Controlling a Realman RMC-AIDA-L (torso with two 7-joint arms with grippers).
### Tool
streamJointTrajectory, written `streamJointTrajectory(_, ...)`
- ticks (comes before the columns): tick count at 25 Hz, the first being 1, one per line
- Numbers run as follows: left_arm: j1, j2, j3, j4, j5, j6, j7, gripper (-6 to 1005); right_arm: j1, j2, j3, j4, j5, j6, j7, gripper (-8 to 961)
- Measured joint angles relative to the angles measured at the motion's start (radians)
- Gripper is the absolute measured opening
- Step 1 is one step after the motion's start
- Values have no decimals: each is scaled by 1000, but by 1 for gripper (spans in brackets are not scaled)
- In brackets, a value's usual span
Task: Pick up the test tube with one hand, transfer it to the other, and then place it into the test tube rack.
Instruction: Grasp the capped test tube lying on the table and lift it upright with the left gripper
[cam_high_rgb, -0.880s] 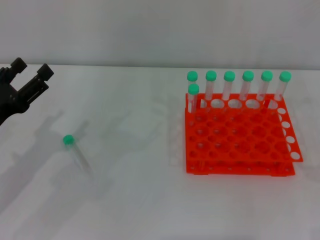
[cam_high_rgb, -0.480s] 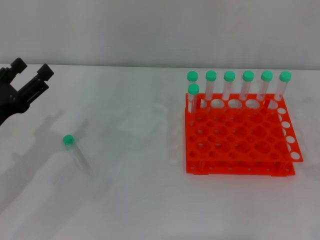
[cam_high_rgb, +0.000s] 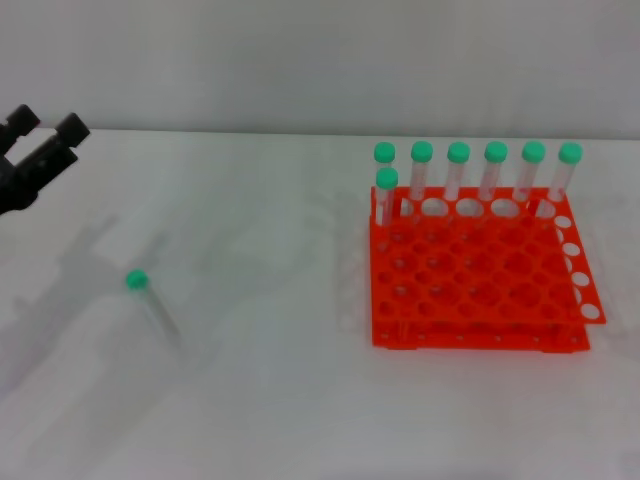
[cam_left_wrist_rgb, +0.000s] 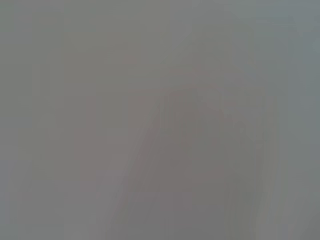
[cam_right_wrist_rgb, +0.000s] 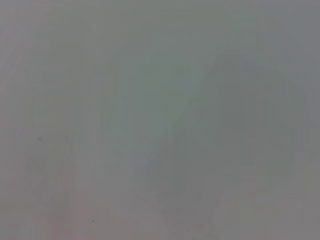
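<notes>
A clear test tube (cam_high_rgb: 153, 305) with a green cap lies loose on the white table, left of centre in the head view. My left gripper (cam_high_rgb: 46, 126) is at the far left edge, up and back from the tube, open and empty. The orange-red test tube rack (cam_high_rgb: 480, 285) stands on the right. Several green-capped tubes (cam_high_rgb: 458, 170) stand upright along its back row, one (cam_high_rgb: 386, 195) just in front at the back left corner. My right gripper is out of view. Both wrist views show only blank grey.
The white table (cam_high_rgb: 270, 400) runs back to a pale wall. The rack is the only raised obstacle, on the right half.
My left gripper has moved only slightly. The tube and the rack have not moved.
</notes>
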Motion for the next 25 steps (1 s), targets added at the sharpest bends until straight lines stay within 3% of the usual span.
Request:
streamJointTrajectory(7, -106, 1, 1, -340, 156, 20, -421, 881, 10, -12, 1, -2, 3, 0, -2, 831)
streamJointTrajectory(12, -221, 8, 1, -585, 392, 22, -751, 880, 16, -16, 2, -3, 7, 2, -2, 831)
streamJointTrajectory(15, -298, 32, 3, -660, 560, 34, -912, 879, 17, -18, 10, -7, 7, 2, -5, 831)
streamJointTrajectory(18, -387, 77, 4, -666, 772, 68, -1023, 878, 17, -19, 37, -8, 5, 3, -19, 831)
streamJointTrajectory(25, -554, 162, 5, -517, 1173, 88, -1208, 877, 9, -25, 70, -9, 5, 3, -47, 831)
